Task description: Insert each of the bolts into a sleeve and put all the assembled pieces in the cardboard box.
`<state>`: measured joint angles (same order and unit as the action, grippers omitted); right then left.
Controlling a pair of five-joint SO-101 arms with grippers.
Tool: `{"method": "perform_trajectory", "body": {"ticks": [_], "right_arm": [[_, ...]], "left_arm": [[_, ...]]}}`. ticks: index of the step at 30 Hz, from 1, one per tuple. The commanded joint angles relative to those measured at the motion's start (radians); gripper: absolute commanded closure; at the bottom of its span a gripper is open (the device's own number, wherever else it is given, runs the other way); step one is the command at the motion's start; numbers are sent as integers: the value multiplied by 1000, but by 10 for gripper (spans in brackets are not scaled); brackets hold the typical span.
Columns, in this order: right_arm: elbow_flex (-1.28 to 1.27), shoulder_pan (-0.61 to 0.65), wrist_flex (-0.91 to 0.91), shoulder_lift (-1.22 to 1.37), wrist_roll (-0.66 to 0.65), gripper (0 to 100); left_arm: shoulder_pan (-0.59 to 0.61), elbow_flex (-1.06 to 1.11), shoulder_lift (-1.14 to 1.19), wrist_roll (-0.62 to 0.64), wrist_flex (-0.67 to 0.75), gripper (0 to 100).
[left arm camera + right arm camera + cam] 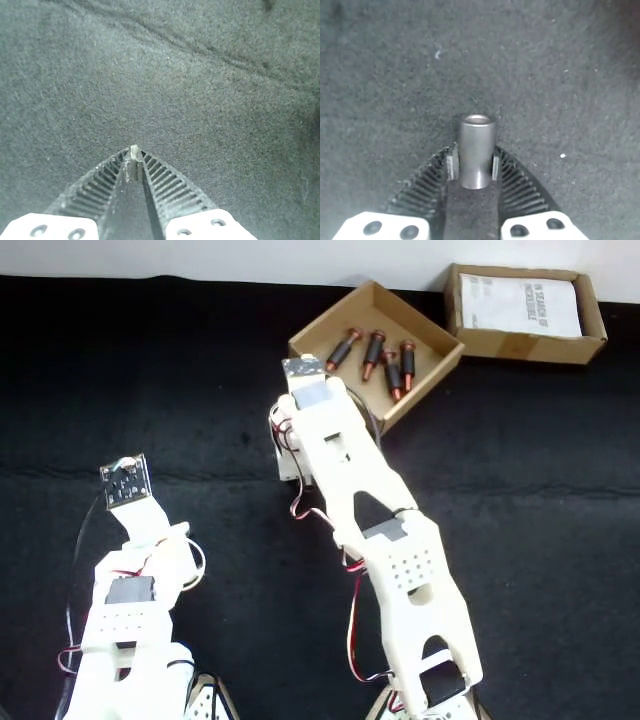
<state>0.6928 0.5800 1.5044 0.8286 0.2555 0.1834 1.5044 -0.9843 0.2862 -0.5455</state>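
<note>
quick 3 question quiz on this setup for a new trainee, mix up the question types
1. True or false: the right hand grips a metal sleeve.
2. How many assembled pieces lie in the open cardboard box? A) two B) four C) six
3. Fill in the blank: the second box, farther back on the table, holds a sheet of ____.

Key: 1 true; 2 B; 3 paper
</note>
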Motion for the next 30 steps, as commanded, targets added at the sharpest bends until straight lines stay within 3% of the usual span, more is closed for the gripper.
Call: {"method": "perform_trajectory", "body": {"ticks": [1, 11, 22, 30], "right_arm": [[51, 18, 28, -45, -25, 837], [51, 22, 27, -51, -72, 807], [41, 22, -117, -41, -72, 807], [48, 19, -56, 27, -66, 808]], "left_arm": [[13, -24, -5, -3, 3, 987], [13, -24, -5, -3, 3, 987], [13, -24, -5, -3, 3, 987], [13, -25, -5, -3, 3, 987]]}}
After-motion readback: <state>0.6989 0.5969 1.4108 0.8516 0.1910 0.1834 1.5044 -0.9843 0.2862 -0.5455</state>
